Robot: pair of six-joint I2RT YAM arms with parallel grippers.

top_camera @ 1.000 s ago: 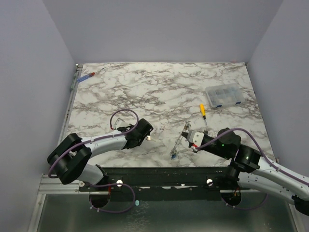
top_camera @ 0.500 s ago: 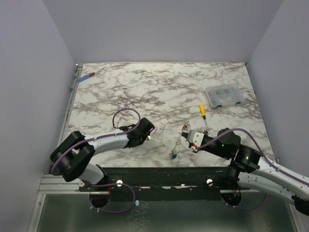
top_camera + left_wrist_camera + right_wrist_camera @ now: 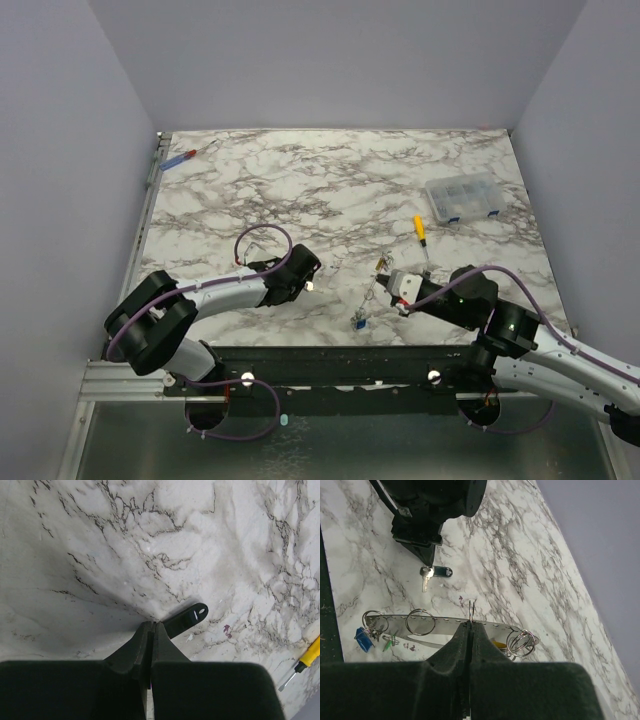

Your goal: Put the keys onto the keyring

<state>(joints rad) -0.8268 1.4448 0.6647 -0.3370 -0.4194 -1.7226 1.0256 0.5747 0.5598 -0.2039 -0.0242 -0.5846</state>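
Note:
The keyring [image 3: 445, 624] is a long thin silver loop with small split rings on it, held tilted above the marble near the front middle [image 3: 370, 295]. A blue-capped key [image 3: 364, 635] and a green-capped key [image 3: 387, 642] hang at its lower end. A yellow cap [image 3: 497, 643] shows under the other end. My right gripper [image 3: 471, 622] is shut on the keyring at a small split ring. A loose black-capped key [image 3: 187, 619] lies on the table. My left gripper [image 3: 152, 624] is shut, its tips touching that key, whose silver blade shows beside them.
A yellow-handled screwdriver [image 3: 421, 230] lies behind the right gripper. A clear compartment box [image 3: 461, 198] stands at the right. A red-and-blue screwdriver [image 3: 182, 158] lies at the far left corner. The left arm's purple cable [image 3: 262, 240] loops above the table.
My left gripper has shifted a little to the right toward the keyring. The right gripper and the keyring have hardly moved.

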